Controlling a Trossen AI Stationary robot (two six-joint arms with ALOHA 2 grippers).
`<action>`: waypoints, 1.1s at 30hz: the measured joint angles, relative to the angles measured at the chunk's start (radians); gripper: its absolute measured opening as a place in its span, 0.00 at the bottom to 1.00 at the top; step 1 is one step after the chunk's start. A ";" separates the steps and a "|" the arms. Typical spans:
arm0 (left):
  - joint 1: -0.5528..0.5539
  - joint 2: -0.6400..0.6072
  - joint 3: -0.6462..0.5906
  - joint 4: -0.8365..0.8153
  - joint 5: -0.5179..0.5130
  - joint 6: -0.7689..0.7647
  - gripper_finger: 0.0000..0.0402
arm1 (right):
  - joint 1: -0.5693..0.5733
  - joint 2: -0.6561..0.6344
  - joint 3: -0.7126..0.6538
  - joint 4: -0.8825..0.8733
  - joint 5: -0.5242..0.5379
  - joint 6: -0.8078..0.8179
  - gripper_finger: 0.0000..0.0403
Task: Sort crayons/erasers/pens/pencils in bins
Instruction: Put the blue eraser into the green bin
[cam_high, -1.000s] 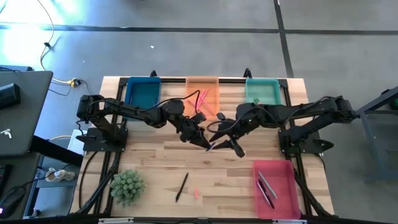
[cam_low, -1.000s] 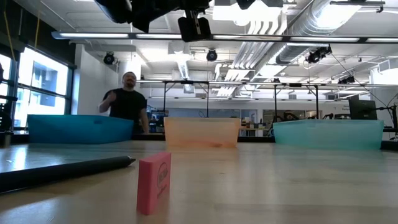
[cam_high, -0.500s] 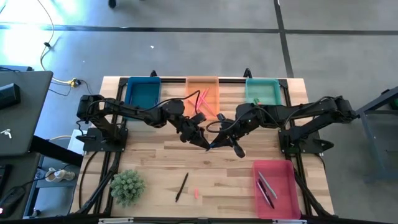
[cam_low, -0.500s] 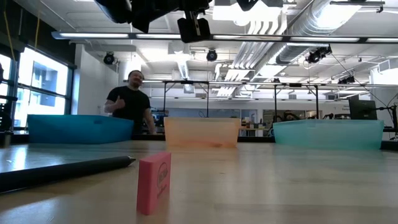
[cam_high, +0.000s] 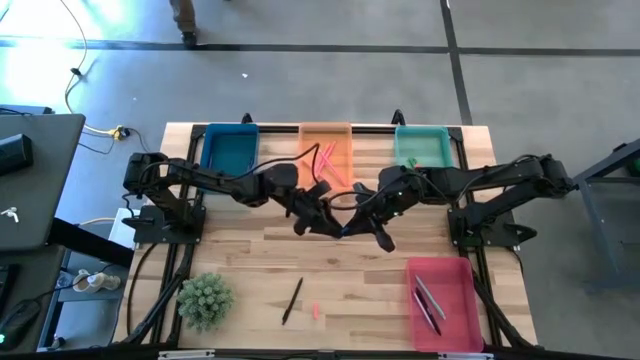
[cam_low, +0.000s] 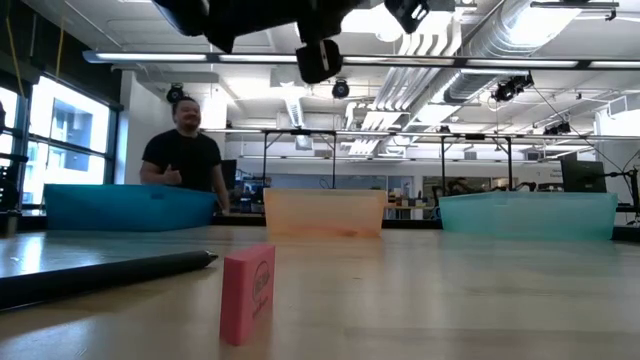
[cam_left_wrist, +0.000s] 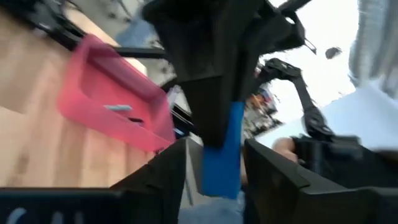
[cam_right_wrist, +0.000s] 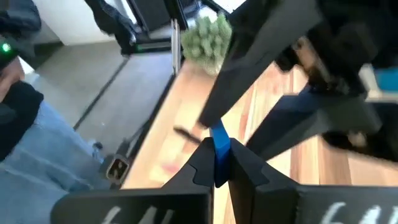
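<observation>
Right tool (cam_right_wrist: 214, 163) clenched on a small flat blue eraser (cam_right_wrist: 219, 151), pinched at one end between both fingers. Left tool (cam_left_wrist: 214, 163) released: its fingers stand apart on either side of the same blue piece, and in the left wrist view the eraser (cam_left_wrist: 222, 149) hangs from the dark tip of the other arm's tool, clear of both left fingers.

In the high view the two tools meet tip to tip above the middle of the wooden slatted bench (cam_high: 250, 270), left tool (cam_high: 318, 222) just beside right tool (cam_high: 352, 222). Eraser itself just a small blue spot between them from overhead.

Beyond the tools, along the bench's far edge: shallow dark blue plastic bin (cam_high: 228, 150), orange bin (cam_high: 326, 148) holding salmon-pink sticks (cam_high: 326, 158), teal-green bin (cam_high: 421, 146). The orange bin lies nearest the tools.

To the right tool's near side, at the bench corner: red-pink bin (cam_high: 441, 303) with slim dark pens (cam_high: 428, 303) lying in it.

On the near side of both tools, on bare wood: one slim dark pen (cam_high: 292, 300), and just beside it a small pink eraser block (cam_high: 315, 311), standing on edge in the low view (cam_low: 248, 294). Near the left tool's side, a small spiky green plant (cam_high: 204, 299).

A person (cam_low: 180, 160) stands in the room behind the blue bin.
</observation>
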 joint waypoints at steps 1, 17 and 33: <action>0.001 0.000 0.000 -0.010 -0.023 0.002 0.38 | -0.001 -0.009 0.000 -0.025 0.002 0.000 0.01; 0.029 0.000 0.001 -0.039 -0.076 0.054 0.44 | -0.113 -0.225 0.000 -0.473 0.364 -0.046 0.01; 0.027 0.000 0.001 -0.082 -0.128 0.055 0.42 | -0.464 -0.351 -0.118 -0.678 0.665 0.061 0.01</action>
